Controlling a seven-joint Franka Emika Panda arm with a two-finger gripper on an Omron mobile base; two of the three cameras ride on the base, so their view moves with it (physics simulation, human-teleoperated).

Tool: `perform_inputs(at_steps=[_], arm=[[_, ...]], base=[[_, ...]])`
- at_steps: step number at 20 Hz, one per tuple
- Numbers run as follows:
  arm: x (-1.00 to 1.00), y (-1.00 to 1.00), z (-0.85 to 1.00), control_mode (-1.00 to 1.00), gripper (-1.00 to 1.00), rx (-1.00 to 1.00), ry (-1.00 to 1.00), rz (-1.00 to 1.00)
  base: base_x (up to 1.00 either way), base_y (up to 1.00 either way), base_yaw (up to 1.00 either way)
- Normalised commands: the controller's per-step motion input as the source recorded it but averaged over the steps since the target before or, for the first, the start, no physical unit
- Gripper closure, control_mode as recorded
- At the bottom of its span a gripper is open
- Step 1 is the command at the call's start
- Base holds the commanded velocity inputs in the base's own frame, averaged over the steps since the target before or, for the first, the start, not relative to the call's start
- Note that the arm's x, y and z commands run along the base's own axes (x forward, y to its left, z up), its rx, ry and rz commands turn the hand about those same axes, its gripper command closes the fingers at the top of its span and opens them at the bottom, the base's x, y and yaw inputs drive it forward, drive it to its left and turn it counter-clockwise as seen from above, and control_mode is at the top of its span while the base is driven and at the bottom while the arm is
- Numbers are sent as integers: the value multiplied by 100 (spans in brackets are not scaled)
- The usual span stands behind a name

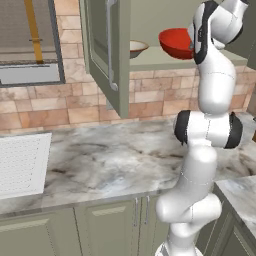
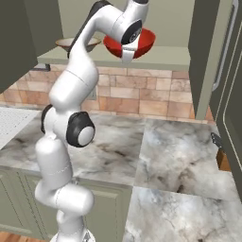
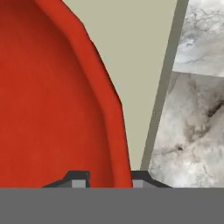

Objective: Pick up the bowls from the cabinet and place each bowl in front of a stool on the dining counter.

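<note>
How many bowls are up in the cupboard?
2. The red bowl sits on the cabinet shelf with the gripper closed around its rim. The cream bowl sits further left, partly behind the open door. More could be hidden.

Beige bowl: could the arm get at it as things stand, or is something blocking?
Probably not right now. The gripper straddles the red bowl's rim, so it is occupied. Otherwise access looks free: the cabinet door stands open and the beige bowl sits apart on the same shelf.
</note>
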Motion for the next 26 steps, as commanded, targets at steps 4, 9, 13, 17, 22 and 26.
perform_inputs(at_steps=[4,9,13,17,22,26], arm=[[-100,0,-5,-100,100,0,0,0],[-100,0,-16,-100,100,0,0,0],[-100,0,-16,-100,100,0,0,0],[-100,3,-29,-100,100,0,2,0],[-97,40,-24,-100,100,0,4,0],[-82,52,-54,-100,100,0,0,0]], base=[[0,0,0],[0,0,0],[0,0,0],[0,0,0],[0,0,0],[0,0,0]])
